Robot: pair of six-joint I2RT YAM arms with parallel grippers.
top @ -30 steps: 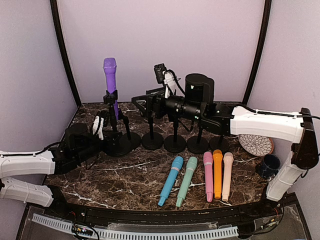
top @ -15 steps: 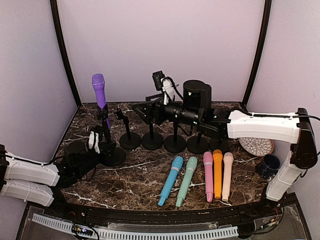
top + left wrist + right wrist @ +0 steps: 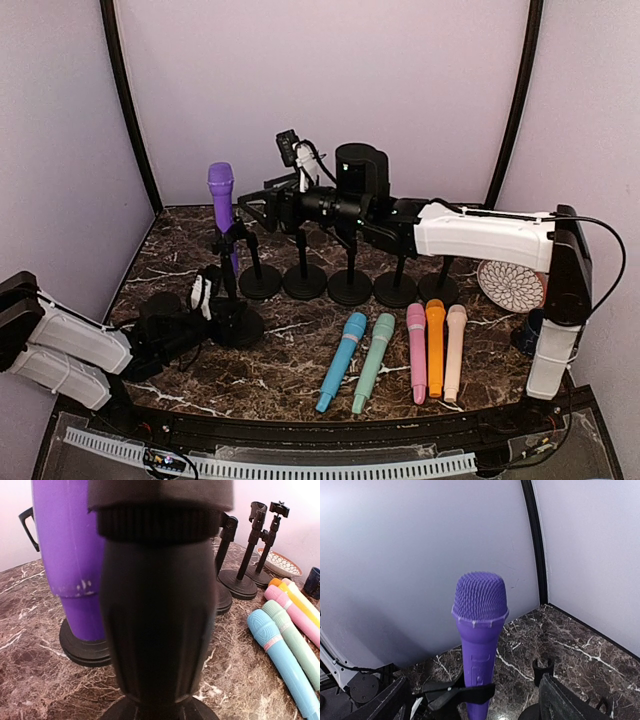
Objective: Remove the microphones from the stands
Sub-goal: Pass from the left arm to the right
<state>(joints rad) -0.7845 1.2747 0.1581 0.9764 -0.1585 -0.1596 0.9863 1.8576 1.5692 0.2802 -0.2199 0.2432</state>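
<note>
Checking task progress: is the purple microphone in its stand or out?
In: the purple microphone stands upright, its handle clipped in the stand; the open right end effector flanks it.

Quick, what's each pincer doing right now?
Left pincer: closed on the stand holding the purple microphone.
Right pincer: open, empty, facing that microphone.

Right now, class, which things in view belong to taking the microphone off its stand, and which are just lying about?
In the job: purple microphone, its stand, left gripper clamping that stand, right gripper open.
Lying about: empty stands, five loose microphones, patterned plate, dark cup.
</note>
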